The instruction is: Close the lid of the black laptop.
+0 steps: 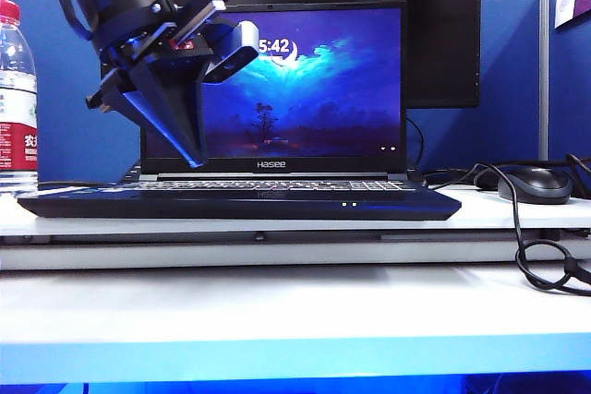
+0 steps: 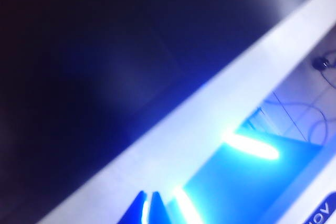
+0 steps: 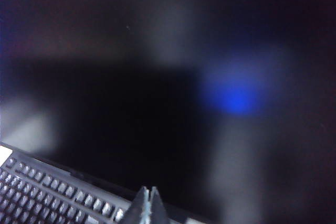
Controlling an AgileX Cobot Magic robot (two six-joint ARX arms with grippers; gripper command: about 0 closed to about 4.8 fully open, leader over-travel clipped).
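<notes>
- Exterior view: you see one black laptop (image 1: 240, 202) open on the white table (image 1: 295, 306), its lid (image 1: 305, 80) upright with the wallpaper lit. The left gripper (image 1: 180, 136) hangs before the lid's left part, fingers pointing down and drawn together, holding nothing. One water bottle (image 1: 16, 99) stands at the left, one mouse (image 1: 536, 184) at the right, and a dark monitor (image 1: 443, 43) sits behind. The right gripper is only partly in this view; its fingers show at the top edge, right of the middle.
- Left wrist view: mostly blur. You get the left gripper's (image 2: 148, 211) tips close together, empty, over a pale table edge; the laptop is not recognisable.
- Right wrist view: here too you find the right gripper (image 3: 148, 205), tips pressed together, empty, above a keyboard (image 3: 47, 190). A dark, blurred panel fills the rest.
</notes>
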